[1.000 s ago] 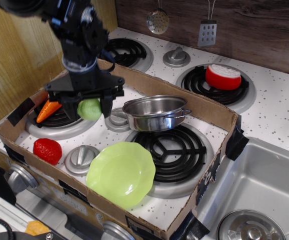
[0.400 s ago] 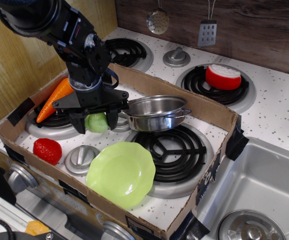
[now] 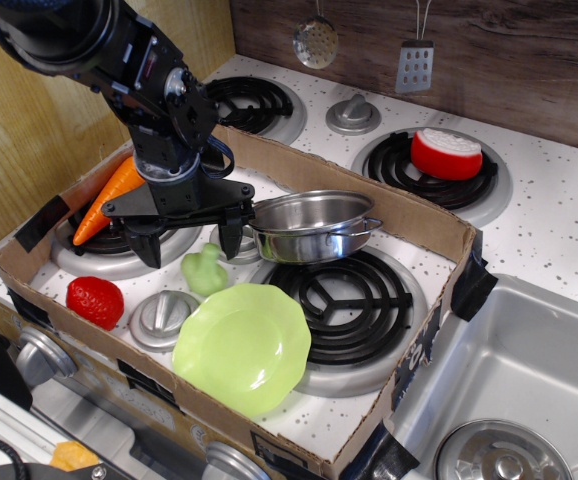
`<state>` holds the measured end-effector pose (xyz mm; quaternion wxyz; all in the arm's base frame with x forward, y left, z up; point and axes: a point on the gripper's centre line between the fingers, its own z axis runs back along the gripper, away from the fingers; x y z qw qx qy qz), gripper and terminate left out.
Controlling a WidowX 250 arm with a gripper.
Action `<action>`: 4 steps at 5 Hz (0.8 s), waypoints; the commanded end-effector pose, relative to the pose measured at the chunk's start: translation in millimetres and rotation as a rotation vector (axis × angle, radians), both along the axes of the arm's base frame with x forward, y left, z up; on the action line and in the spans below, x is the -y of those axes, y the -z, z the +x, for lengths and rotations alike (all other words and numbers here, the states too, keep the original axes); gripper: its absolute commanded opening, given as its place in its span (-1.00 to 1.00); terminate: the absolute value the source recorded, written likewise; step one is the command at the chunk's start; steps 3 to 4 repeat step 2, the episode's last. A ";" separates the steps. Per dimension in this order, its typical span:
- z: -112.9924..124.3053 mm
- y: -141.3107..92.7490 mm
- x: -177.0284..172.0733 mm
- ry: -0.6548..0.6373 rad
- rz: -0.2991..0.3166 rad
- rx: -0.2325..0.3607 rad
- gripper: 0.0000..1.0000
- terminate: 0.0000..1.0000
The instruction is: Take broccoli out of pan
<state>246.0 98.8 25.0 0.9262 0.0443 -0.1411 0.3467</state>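
Small pale green lumpy toy broccoli [image 3: 205,270] lies on the speckled white stovetop [image 3: 559,215] left of centre, outside the shiny round stainless-steel pan [image 3: 312,226] and just above the lime-green scalloped plate [image 3: 242,347]. Black robot gripper [image 3: 187,240] hangs directly over it, jaws spread and released, holding nothing. Orange toy carrot [image 3: 109,198] sits at left on the burner.

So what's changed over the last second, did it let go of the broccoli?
Yes. The gripper lowered the broccoli, then opened; the broccoli now lies free on the stovetop just below the fingers, beside the green plate. Pan, plate, carrot and strawberry stayed put.
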 end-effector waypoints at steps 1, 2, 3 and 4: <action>-1.0 -25.1 -6.9 0.011 0.031 -0.002 1.00 -1.00; 0.3 -46.0 -10.4 0.022 0.061 0.012 1.00 1.00; 0.3 -46.0 -10.4 0.022 0.061 0.012 1.00 1.00; 0.3 -46.0 -10.4 0.022 0.061 0.012 1.00 1.00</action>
